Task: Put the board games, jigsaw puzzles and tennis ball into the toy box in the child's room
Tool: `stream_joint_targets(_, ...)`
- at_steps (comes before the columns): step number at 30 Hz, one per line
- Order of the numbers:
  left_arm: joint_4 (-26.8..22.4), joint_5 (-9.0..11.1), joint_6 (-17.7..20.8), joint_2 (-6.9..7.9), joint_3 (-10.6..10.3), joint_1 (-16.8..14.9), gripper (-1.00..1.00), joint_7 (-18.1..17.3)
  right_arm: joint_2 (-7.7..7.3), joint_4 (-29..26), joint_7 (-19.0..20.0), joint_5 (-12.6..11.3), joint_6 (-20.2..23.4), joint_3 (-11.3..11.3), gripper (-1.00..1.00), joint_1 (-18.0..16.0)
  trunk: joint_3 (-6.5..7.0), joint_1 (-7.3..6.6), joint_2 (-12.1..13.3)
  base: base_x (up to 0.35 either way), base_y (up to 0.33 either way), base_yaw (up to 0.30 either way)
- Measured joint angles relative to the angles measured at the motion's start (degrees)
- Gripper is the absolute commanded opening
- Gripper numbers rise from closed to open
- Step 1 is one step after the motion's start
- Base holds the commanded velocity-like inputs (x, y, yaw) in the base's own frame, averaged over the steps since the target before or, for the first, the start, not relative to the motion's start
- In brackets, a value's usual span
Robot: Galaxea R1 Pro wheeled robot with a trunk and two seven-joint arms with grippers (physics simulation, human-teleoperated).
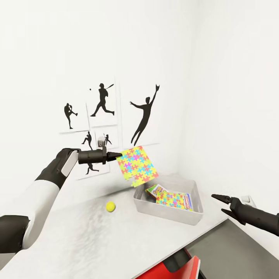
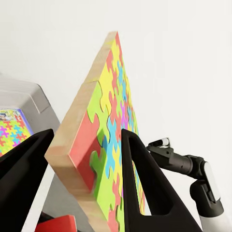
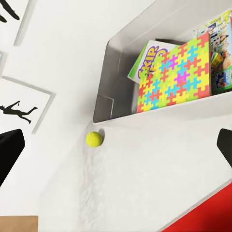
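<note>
A child's room in a home. Baseball silhouette pictures (image 1: 101, 101) hang on the wall; puzzles and games fill a toy box (image 1: 167, 211).

Airborne puzzle (image 1: 137, 163); ball (image 1: 110, 206) beside box (image 1: 167, 212)

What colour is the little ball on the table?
The tennis ball is yellow-green. It shows best in the right wrist view, beside the toy box.
</note>
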Motion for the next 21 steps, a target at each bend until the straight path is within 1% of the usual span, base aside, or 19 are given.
stream_joint_targets(9, 0.0, 0.0, 0.0, 0.10, 0.0, 0.0, -1.00, 0.0, 0.00, 0.0, 0.0, 0.0, 0.0, 0.0, 1.00, 0.0, 0.00, 0.00, 0.0, 0.001, 0.000, 0.000)
stream_joint_targets(11, 0.0, 0.0, 0.0, 0.59, 0.0, 0.0, -1.00, 0.0, 0.00, -0.1, 0.0, -0.1, 0.0, 0.0, 1.00, 0.0, 0.00, 0.00, 0.0, 0.000, 0.000, 0.000)
stream_joint_targets(12, 0.0, 0.0, 0.0, 1.08, 0.0, 0.0, -1.00, -0.1, 0.00, -0.1, 0.0, -0.1, -0.1, 0.0, 1.00, 0.0, 0.00, 0.00, 0.0, 0.000, 0.000, 0.000)
stream_joint_targets(21, 0.0, 0.0, 0.0, 1.48, 0.0, 0.0, -1.00, -0.2, 0.08, -0.1, 0.0, -0.1, -0.2, 0.1, 1.00, 0.0, 0.00, 0.00, 0.0, 0.000, 0.000, 0.000)
